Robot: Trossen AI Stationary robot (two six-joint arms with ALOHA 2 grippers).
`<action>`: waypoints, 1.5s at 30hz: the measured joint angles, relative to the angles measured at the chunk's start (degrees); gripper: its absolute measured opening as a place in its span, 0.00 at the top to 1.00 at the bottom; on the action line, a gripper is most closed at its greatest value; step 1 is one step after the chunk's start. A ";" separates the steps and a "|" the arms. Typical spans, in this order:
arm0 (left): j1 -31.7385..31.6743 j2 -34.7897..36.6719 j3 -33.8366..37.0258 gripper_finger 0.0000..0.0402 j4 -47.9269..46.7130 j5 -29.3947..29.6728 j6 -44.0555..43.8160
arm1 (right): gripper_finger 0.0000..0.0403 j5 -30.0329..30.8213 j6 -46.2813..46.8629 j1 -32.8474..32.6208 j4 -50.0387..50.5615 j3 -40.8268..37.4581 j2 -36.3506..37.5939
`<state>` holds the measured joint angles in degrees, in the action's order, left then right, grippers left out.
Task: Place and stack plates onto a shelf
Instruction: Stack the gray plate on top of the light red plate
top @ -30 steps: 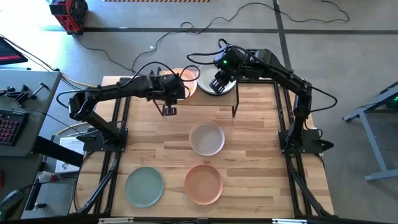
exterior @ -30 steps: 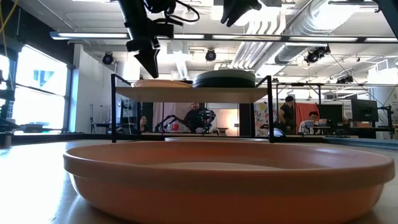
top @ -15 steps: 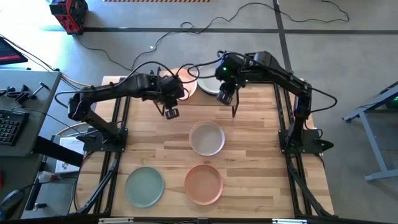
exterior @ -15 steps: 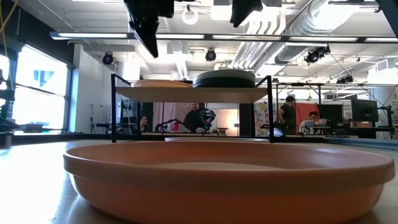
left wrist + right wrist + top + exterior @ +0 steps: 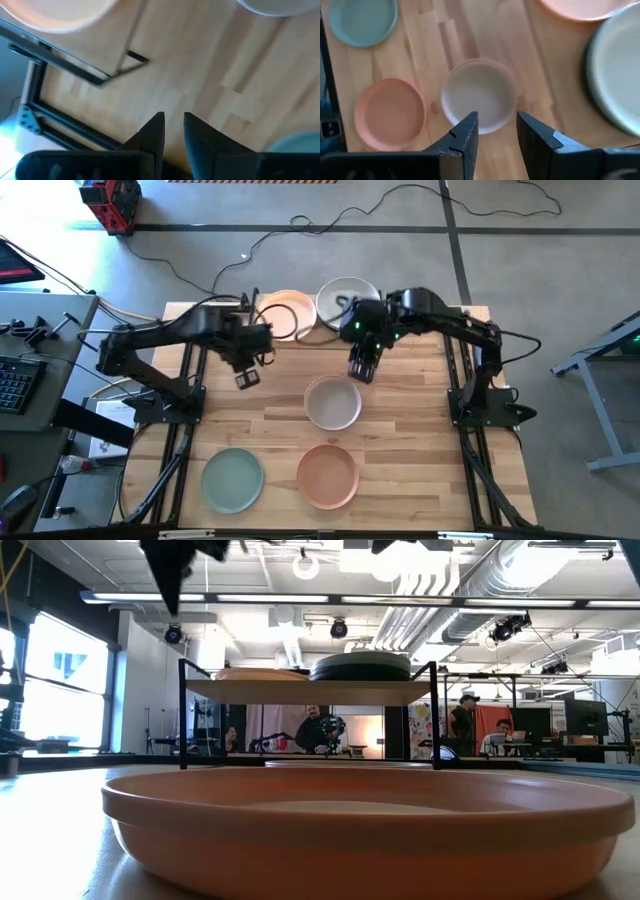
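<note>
The shelf [image 5: 310,338] stands at the table's far middle, on thin black legs [image 5: 183,715]. It carries a stack topped by a peach plate [image 5: 287,312] and a stack topped by a pale plate [image 5: 345,298], with dark plates [image 5: 360,667] under it. A whitish plate [image 5: 333,402], a pale green plate [image 5: 233,480] and a peach plate [image 5: 328,475] lie flat on the table. My left gripper [image 5: 245,377] hangs open to the left of the whitish plate. My right gripper [image 5: 360,368] hangs open above that plate's far rim [image 5: 479,95]. Both are empty.
Bare wood lies between the shelf and the near plates and along the table's left side under my left gripper [image 5: 173,122]. The shelf's black frame [image 5: 75,65] stands just beyond it. People and desks show in the room behind the table.
My right gripper has left the stack on the shelf and come toward the near edge, over the whitish plate. My left gripper has drawn away from the shelf's front toward the table's left and near edges, rising and rolling as it went. No plate has moved.
</note>
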<state>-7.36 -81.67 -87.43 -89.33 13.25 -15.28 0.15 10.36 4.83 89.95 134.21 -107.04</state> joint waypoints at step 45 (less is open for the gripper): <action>25.20 19.11 26.75 0.85 22.51 -5.02 -23.06 | 0.72 1.34 7.21 -18.67 -57.38 -54.41 -0.07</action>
<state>17.85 -62.57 -60.69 -66.82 8.23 -38.35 1.49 17.57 -13.84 32.57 79.80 -107.11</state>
